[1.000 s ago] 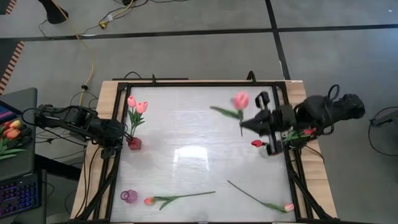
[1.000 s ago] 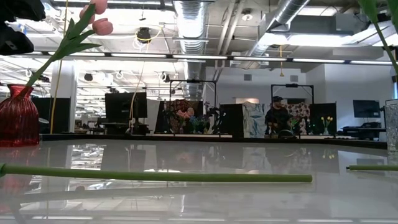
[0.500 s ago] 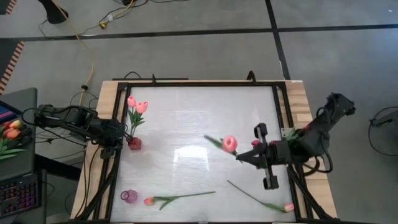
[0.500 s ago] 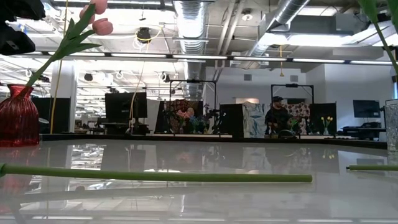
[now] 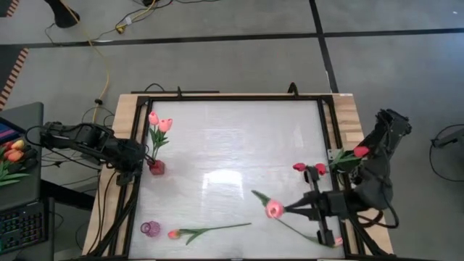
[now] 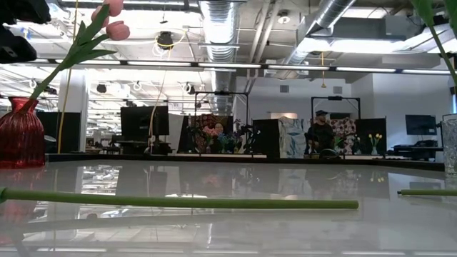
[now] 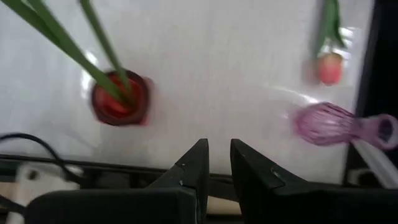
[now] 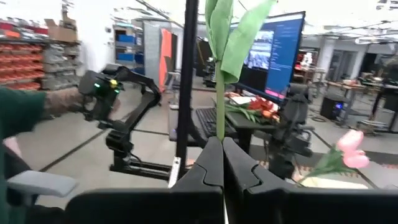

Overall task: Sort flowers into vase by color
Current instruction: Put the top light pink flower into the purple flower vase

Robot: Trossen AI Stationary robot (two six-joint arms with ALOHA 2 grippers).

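A pink tulip (image 5: 274,209) hangs above the table's near right part, with my right gripper (image 5: 291,209) shut on its stem. Two pink tulips (image 5: 159,123) stand with their stems in a small red vase (image 5: 156,167) at the left edge. My left gripper (image 7: 217,152) hovers just left of that vase (image 7: 119,98), fingers slightly apart with nothing between them. One tulip (image 5: 174,234) lies flat near the front, next to a purple vase (image 5: 150,228) standing upright. Another tulip (image 5: 336,241) lies at the near right corner. My right gripper pinches the pink tulip's green stem (image 8: 219,127) between its two shut fingers. The fingers are level and point toward the table's left. The stem and its leaves (image 8: 233,31) rise ahead of the fingertips. The tulip is lifted clear of the table.
A clear vase (image 5: 335,156) with red tulips (image 5: 300,167) stands at the right edge. A black frame (image 5: 232,98) borders the table. Orange tulips (image 5: 14,152) lie on a desk off the left side. The middle of the white table is bare.
My right gripper has swung from the far right part of the table toward the near edge and sunk a little, staying shut on the pink tulip. The tulip has travelled with it, its bud now above the near right part of the table.
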